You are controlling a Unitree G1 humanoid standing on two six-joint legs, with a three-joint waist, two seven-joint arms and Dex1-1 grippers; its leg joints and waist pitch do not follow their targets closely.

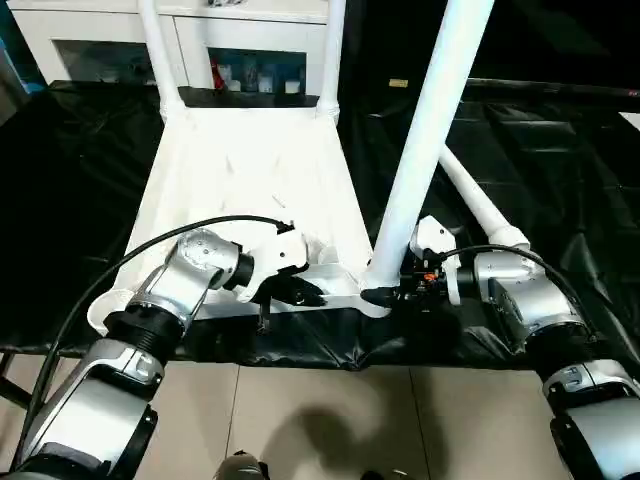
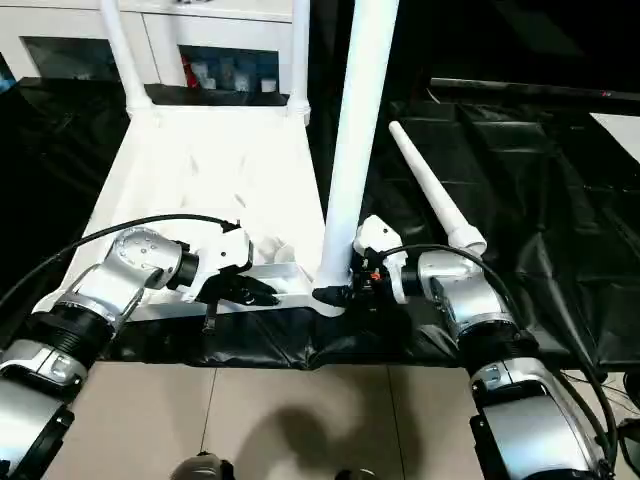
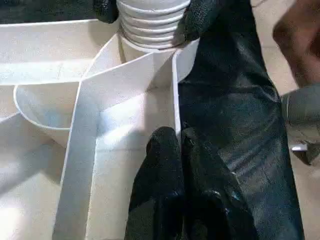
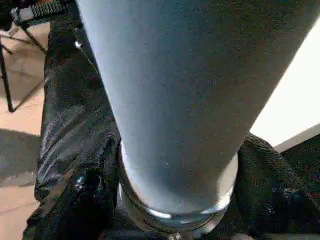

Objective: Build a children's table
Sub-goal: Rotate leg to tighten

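The white tabletop point(image 1: 240, 170) lies upside down, ribbed side up, on a black sheet. Two legs point(image 1: 155, 50) point(image 1: 332, 50) stand upright in its far corner sockets. A third leg point(image 1: 430, 120) stands in the near right corner socket, and my right gripper point(image 1: 385, 295) is shut around its base, one finger point(image 4: 85, 195) on each side. In the left wrist view, that leg's ribbed end point(image 3: 152, 22) sits in the socket. My left gripper point(image 3: 180, 145) is shut on the tabletop's near rim, close to that corner. The fourth leg point(image 1: 475, 195) lies on the sheet to the right.
The black sheet point(image 1: 540, 150) covers the work surface, whose front edge runs just below the tabletop, with tan floor point(image 1: 320, 420) beyond it. A white cabinet with glass doors point(image 1: 240, 40) stands behind. The tabletop's near left corner socket point(image 1: 105, 310) is open.
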